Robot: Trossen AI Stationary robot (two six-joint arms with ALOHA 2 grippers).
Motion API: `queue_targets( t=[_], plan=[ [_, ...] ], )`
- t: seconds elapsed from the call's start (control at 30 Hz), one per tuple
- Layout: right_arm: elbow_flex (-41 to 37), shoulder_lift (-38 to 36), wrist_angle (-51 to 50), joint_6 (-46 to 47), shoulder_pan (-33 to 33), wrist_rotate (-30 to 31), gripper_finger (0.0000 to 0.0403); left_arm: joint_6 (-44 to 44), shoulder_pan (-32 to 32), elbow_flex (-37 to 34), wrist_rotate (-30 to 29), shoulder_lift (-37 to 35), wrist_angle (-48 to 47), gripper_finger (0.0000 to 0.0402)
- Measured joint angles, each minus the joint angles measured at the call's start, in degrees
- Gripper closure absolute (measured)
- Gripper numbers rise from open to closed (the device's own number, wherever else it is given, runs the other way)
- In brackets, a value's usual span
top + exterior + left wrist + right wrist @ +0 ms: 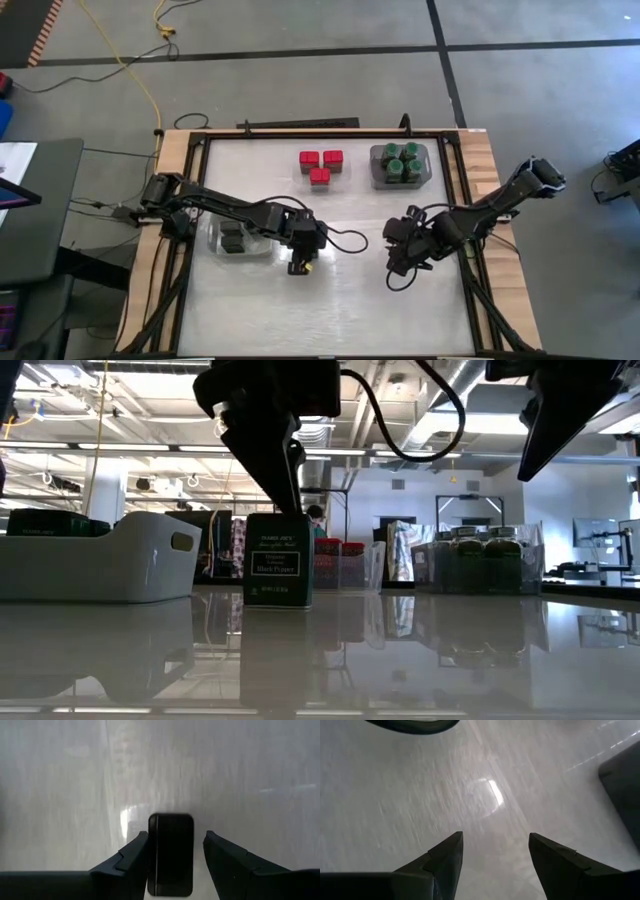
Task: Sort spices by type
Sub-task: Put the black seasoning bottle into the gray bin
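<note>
From overhead, I see my left gripper [299, 262] poised over a dark tin [298, 266] on the glossy white table [340, 310], just beside the grey tray [217, 243] that already carries two more dark boxy tins [232, 238]; across the table from that tray, three red square blocks [320, 165] sit clustered in a shallow clear plastic tray, and beyond them the round green-lidded jars [399, 163] fill a clear plastic tray [428, 172]. My right gripper [398, 262] hangs over bare table, on the far side of the tin from the grey tray. At table height, the tin [278, 560] stands upright on its base, boxy and dark green-grey with a pale printed label, the left gripper's fingers [290, 470] reaching down to its top; the grey tray [100, 555] shows as a smooth rounded tub with a handle slot just beside it, and the red blocks [338, 565] and jars [480, 560] stand farther back. Through the left wrist camera, the two dark fingers [125, 865] flank the rounded-cornered tin [170, 854], one pressed to its side, the other with a sliver of gap showing, so I cannot tell whether it is clamped. Through the right wrist camera, the jaws stand apart, the fingers [445, 857] holding nothing over the streaked, shiny tabletop [420, 795].
</note>
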Motion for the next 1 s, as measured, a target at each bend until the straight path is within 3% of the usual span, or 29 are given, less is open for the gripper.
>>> queue_targets(
  t=[1.0],
  plan=[
    [0.04,0.04,0.35,-0.29,-1.26,-0.08,0.0148,-3.41,0.09,2.04,0.85,4.57,-1.37,0.0228]
  ],
)
